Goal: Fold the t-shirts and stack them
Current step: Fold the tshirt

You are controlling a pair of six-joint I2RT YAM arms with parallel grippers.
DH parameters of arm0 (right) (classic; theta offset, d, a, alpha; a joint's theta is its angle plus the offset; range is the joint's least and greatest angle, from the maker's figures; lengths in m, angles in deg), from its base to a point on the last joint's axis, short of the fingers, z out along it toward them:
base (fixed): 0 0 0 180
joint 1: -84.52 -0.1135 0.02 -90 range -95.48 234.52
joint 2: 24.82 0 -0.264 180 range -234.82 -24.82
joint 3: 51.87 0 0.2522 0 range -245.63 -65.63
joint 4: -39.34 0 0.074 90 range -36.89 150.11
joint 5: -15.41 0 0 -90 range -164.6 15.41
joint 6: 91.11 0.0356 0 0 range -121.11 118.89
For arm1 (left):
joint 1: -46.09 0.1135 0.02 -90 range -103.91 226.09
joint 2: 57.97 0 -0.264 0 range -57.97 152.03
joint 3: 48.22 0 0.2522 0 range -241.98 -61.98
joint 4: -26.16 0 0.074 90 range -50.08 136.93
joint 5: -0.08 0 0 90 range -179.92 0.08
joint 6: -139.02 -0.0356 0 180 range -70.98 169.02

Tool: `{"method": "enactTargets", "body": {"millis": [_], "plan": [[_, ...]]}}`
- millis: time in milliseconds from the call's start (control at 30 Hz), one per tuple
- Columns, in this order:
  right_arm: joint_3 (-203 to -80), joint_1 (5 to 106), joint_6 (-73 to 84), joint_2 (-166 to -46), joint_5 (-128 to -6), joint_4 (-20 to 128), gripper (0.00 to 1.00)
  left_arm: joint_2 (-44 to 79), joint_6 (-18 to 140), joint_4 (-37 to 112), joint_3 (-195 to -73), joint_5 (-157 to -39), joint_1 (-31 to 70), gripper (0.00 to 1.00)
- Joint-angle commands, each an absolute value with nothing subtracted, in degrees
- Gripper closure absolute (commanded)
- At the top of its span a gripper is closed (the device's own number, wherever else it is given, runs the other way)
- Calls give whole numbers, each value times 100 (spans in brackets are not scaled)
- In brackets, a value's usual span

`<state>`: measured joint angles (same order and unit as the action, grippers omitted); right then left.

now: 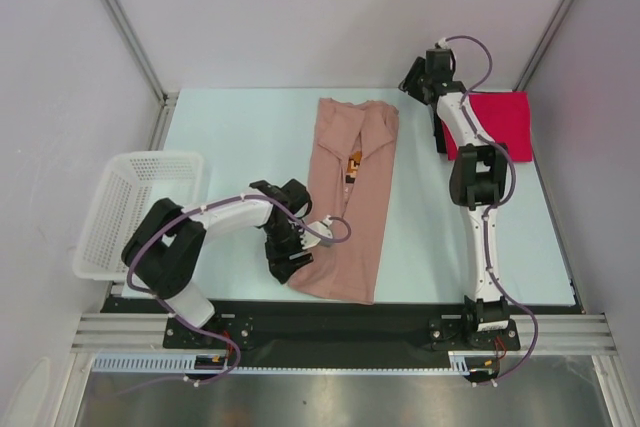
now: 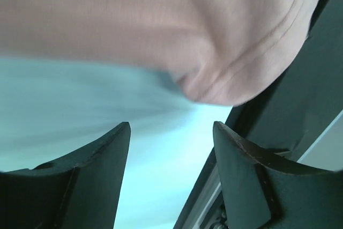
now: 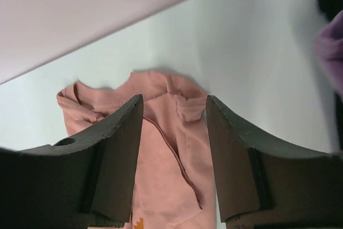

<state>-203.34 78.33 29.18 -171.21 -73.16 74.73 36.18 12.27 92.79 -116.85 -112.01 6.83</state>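
From above, the red t-shirt [image 1: 505, 119] sits folded at the far right of the bench [image 1: 230, 137], while the dusty-pink t-shirt [image 1: 350, 202] lies mid-bench as a long strip with its sides tucked in. I'd say its crosswise fold and the stacking are what's left, with the left fingers [image 1: 292, 265] low at its near left corner and the right fingers [image 1: 420, 77] high beyond its collar end. Left wrist: fingers spread wide and holding nothing, dusty-pink t-shirt [image 2: 225, 73] hem just ahead of the tips. Right wrist: half open and empty too, dusty-pink t-shirt [image 3: 161, 132] collar framed between them, apart.
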Motion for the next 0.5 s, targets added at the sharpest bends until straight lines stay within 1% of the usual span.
{"method": "enactTargets", "body": {"millis": [0,67,167,200,267,300,367,400,467], "plan": [[-20300,7776,3175,-17326,-7039,7631,46,3081,1061,9556,-11595,-10601,654,31],[-20353,7776,3273,-17528,-6994,7648,47,2905,1079,9521,-11586,-10452,663,31],[-20397,7793,3449,-17696,-6985,7596,54,2799,1140,9407,-11586,-10398,672,31],[-20397,7802,3484,-17722,-6941,7491,61,2781,1149,9398,-11603,-10398,672,31],[-20432,7837,3589,-17827,-6819,7403,71,2772,1202,9363,-11612,-10398,672,31],[-20423,7872,3624,-17854,-6792,7307,82,2772,1219,9354,-11621,-10390,672,30],[-20432,7899,3721,-17933,-6695,7166,93,2781,1220,9328,-11612,-10399,672,31],[-20467,7951,3756,-17968,-6677,7043,100,2781,1220,9301,-11604,-10398,672,31],[-20624,7978,3887,-18065,-6616,6955,100,2842,1237,9231,-11586,-10381,689,31]]}}
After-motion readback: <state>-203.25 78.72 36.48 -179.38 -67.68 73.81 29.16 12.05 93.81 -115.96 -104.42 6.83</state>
